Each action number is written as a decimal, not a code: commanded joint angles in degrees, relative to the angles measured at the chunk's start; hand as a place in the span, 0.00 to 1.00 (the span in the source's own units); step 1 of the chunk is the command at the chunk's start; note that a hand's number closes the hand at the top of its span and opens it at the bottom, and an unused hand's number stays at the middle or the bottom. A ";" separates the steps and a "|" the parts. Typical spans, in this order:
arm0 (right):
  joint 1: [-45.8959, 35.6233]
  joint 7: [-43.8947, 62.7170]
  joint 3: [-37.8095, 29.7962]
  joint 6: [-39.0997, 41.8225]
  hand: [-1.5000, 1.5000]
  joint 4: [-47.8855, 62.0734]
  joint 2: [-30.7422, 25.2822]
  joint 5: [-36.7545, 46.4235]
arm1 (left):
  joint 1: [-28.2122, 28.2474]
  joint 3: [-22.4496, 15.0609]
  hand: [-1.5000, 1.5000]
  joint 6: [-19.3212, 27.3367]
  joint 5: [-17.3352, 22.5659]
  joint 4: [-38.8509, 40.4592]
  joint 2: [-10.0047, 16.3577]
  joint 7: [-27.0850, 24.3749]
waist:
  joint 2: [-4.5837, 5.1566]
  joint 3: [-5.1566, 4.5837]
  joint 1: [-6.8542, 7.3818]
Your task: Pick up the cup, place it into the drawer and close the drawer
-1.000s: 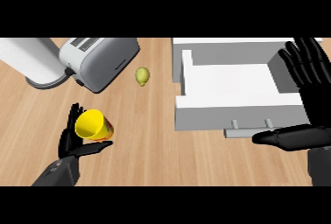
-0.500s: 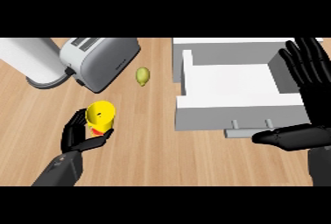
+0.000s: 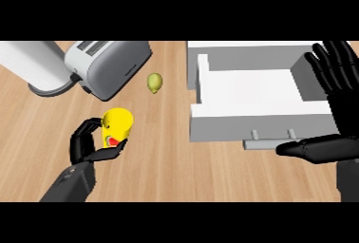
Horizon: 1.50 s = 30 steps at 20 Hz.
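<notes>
White cylinder point(image 3: 41, 66) and grey toaster point(image 3: 108, 64) occupy the upper left of the wooden counter point(image 3: 175, 171); neither belongs to the task. Below them, at lower left, the left hand point(image 3: 88, 147) grasps the yellow cup point(image 3: 119, 121): the fingers curl round the cup's left side and the thumb closes under its lower end, where a patch of red shows. The cup sits at the top of the hand, tilted, with its rounded upper part standing clear above the fingertips. Whether the cup is clear of the counter cannot be told from this view. Step one, the pick-up, is judged to be achieved or nearly achieved. A small green fruit point(image 3: 155, 82) lies just right of the toaster, well apart from the cup. Right of centre, the drawer point(image 3: 245, 121) stands open, its pale interior exposed and holding nothing visible, its handle point(image 3: 272, 142) facing the lower edge. The cup is well apart from the drawer, to its left, so steps two and three are not yet done: carry the cup across and set it inside, then push the drawer shut. At the far right edge, the right hand point(image 3: 336, 78) rests released, fingers straight and pointing up, thumb extended beside the handle, holding nothing.
</notes>
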 commanded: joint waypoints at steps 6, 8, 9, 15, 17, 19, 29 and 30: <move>0.28 -0.80 0.62 0.73 0.00 0.68 -0.48 1.06 | -8.90 -3.32 1.00 -11.42 -0.12 -5.30 -1.80 1.34 | -0.38 0.11 0.45; 4.81 -3.28 0.09 1.08 0.00 -0.19 -0.26 1.96 | -7.82 -5.90 1.00 -12.91 -1.26 -9.23 -1.96 2.80 | -0.95 0.26 1.40; -1.13 1.61 -0.86 0.11 0.00 1.81 -1.40 0.43 | -10.20 -6.17 1.00 -10.74 -1.05 -9.98 -3.57 5.08 | -0.82 0.21 1.67; 0.39 -2.29 -0.48 -0.99 0.00 3.03 0.45 2.23 | -14.67 -9.97 1.00 -9.06 -0.93 -20.15 -6.29 15.02 | -0.90 0.26 2.26; 3.95 -3.14 -2.40 1.16 0.00 1.18 -1.26 0.54 | -15.21 -13.40 1.00 -6.62 -0.24 -24.08 -8.48 18.90 | -1.18 0.28 2.01; 0.38 -2.55 0.65 -1.97 0.00 3.09 0.37 5.25 | -21.44 -14.52 1.00 -4.63 1.63 -26.04 -8.54 26.05 | -1.18 0.26 2.22; 1.44 -4.80 0.34 -1.00 0.00 3.24 0.70 4.44 | -36.40 -22.52 1.00 10.04 5.71 -28.18 -8.62 43.69 | -0.53 0.23 0.46; 0.65 -4.20 -1.24 0.11 0.00 3.90 -0.32 2.12 | -40.84 -23.09 1.00 13.52 5.38 -26.33 -8.63 46.82 | -0.46 0.26 -0.27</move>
